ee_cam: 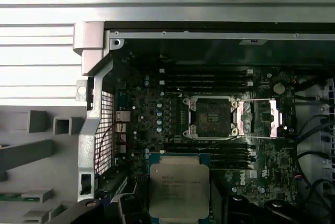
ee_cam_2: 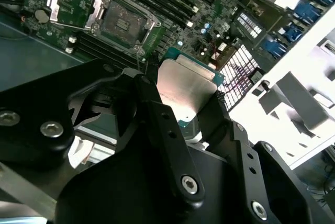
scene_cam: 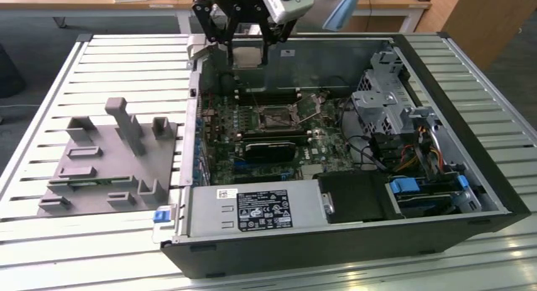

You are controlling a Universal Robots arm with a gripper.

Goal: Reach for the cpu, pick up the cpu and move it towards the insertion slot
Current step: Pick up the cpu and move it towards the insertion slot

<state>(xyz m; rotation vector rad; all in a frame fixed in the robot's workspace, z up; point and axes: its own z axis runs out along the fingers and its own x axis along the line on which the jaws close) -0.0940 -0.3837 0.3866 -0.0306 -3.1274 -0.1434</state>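
The gripper is clamped on the cpu, one black finger on each side of the chip, whose silver top shows in both wrist views. In the exterior view the gripper hangs above the far wall of the open case, chip well clear of the board. The slot lies nearer than the chip and lower, toward the middle of the green board; its metal frame stands swung open, so the dark socket is bare. In the first wrist view the chip is close to the socket, a bank of memory slots between them. The grey fixture sits on the table at the exterior view's left, well apart. Nothing appears to stand between chip and socket; the case wall and drive cage flank the path.
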